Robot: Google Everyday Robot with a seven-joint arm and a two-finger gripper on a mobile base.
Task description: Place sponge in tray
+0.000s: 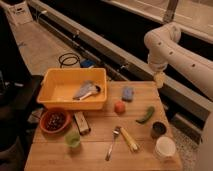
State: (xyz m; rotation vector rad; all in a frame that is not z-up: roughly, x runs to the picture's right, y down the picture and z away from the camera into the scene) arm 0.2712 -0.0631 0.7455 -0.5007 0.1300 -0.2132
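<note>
The sponge point(128, 93) is a small blue-grey block lying on the wooden table point(100, 155), just right of the tray. The tray point(50, 79) is a yellow plastic bin at the table's back left; a grey cloth-like item and a utensil point(86, 91) lie inside it. My white arm point(175, 47) comes in from the upper right. My gripper point(159, 80) hangs at its end above the table's far edge, up and to the right of the sponge and apart from it.
A red fruit point(119, 107), a green vegetable point(146, 115), a dark cup point(158, 129), a white cup point(165, 147), a fork point(112, 142), a yellow item point(129, 139), a green cup point(73, 139), a red bowl point(55, 120) and a small box point(81, 122) are on the table.
</note>
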